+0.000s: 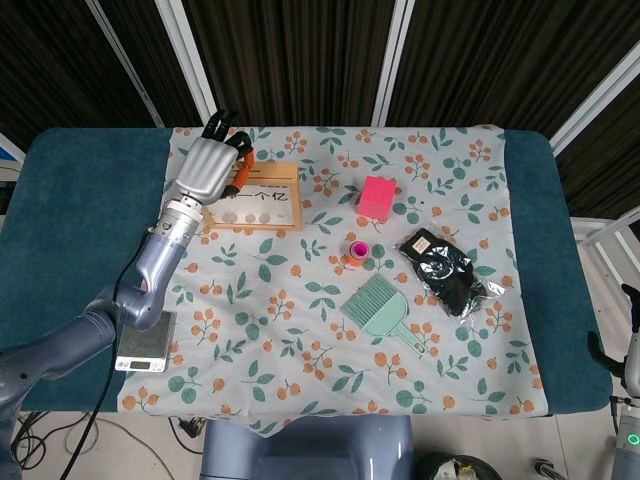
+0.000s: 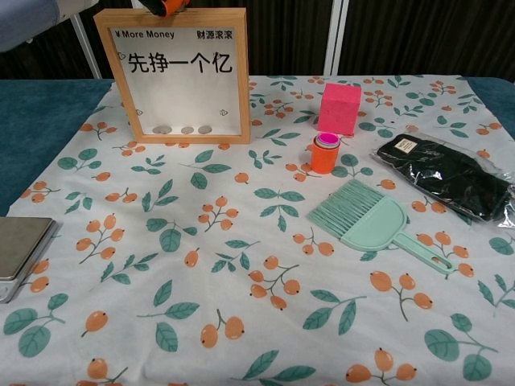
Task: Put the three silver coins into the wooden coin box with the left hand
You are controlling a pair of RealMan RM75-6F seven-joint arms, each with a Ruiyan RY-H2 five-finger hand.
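Up at the far left, the left hand (image 1: 207,170) hovers over the wooden coin box (image 2: 181,76), fingers (image 1: 217,124) pointing away, grip hidden from me.

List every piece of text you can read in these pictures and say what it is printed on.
"¥More Money": top left of the wooden coin box front panel.
"财源滚滚": top right of the same panel.
"先挣一个亿": large characters across the panel.
The label on the black packet is too small to read.
The scale shows no readable text.
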